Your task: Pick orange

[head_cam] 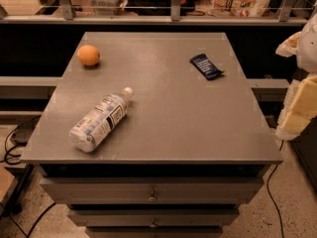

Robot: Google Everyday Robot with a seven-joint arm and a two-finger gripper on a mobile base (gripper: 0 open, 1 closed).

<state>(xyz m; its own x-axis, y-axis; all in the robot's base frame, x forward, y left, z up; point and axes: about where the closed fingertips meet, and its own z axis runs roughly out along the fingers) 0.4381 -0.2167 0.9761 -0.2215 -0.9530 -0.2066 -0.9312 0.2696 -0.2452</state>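
The orange (88,55) is a small round fruit resting on the far left part of the grey cabinet top (173,108). My gripper (298,109) shows as white and pale yellow parts at the right edge of the view, beside the cabinet's right side and far from the orange. It holds nothing that I can see.
A clear plastic bottle (100,121) lies on its side at the front left, cap pointing to the back right. A dark blue snack packet (206,66) lies at the back right. Drawers (151,195) are below the top. Cables run on the floor at left.
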